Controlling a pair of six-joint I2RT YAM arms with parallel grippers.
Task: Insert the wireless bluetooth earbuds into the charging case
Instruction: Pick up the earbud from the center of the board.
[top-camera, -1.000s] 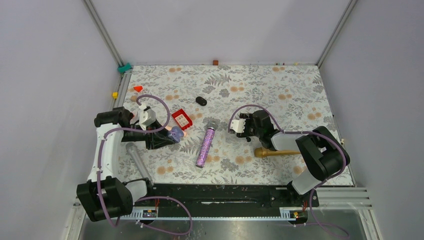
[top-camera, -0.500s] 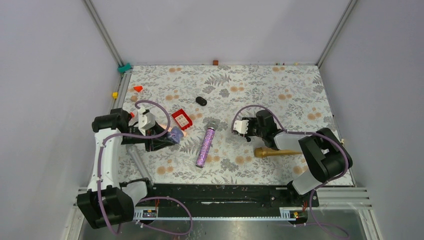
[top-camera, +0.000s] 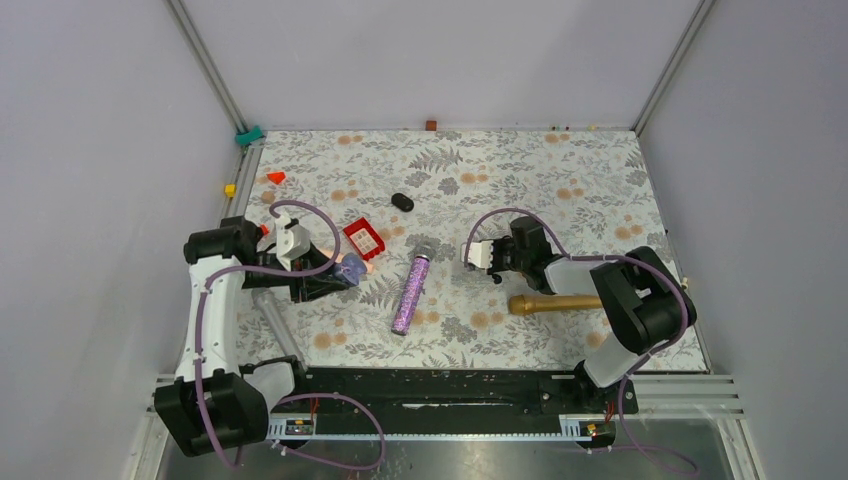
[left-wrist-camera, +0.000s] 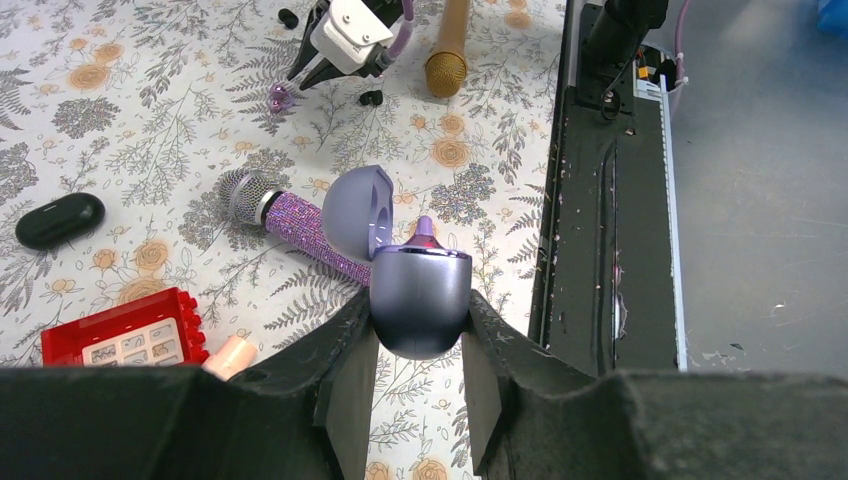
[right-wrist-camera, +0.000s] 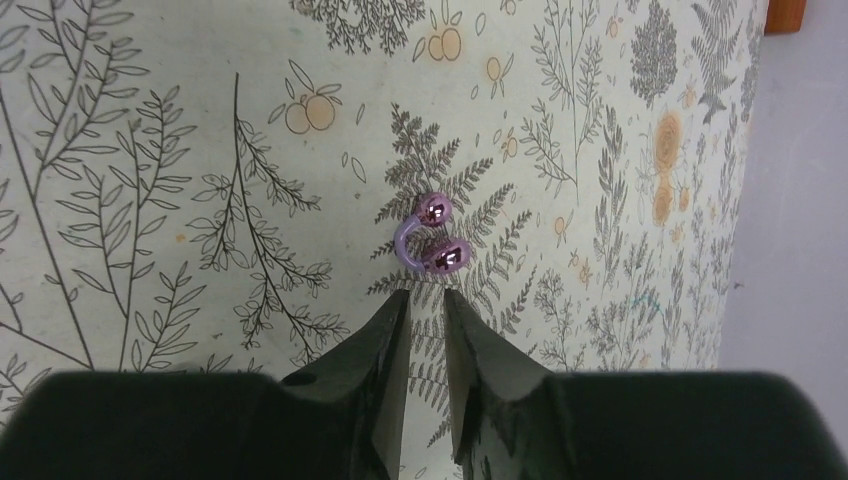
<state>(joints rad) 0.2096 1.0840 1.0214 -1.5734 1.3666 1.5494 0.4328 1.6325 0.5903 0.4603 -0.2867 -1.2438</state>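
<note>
My left gripper (left-wrist-camera: 420, 330) is shut on the rounded purple charging case (left-wrist-camera: 420, 295) and holds it above the table. Its lid (left-wrist-camera: 355, 205) is open, and a purple tip pokes out of the top. In the top view the case (top-camera: 350, 267) sits at the left gripper (top-camera: 343, 272). A purple clip-shaped earbud (right-wrist-camera: 432, 235), two shiny balls joined by an arc, lies on the table just beyond my right gripper (right-wrist-camera: 426, 300). That gripper is empty, its jaws a narrow gap apart. The earbud also shows in the left wrist view (left-wrist-camera: 279, 95). A tiny black piece (left-wrist-camera: 370, 97) lies beside it.
A purple glitter microphone (top-camera: 411, 290) lies mid-table, and a gold microphone (top-camera: 555, 303) lies under the right arm. A black oval capsule (top-camera: 402, 202), a red block (top-camera: 364, 239) and an orange triangle (top-camera: 276, 177) lie farther back. A grey cylinder (top-camera: 275, 320) lies near the left arm.
My left gripper has barely moved with the case. My right gripper has shifted slightly to the right, and the gold microphone shows more.
</note>
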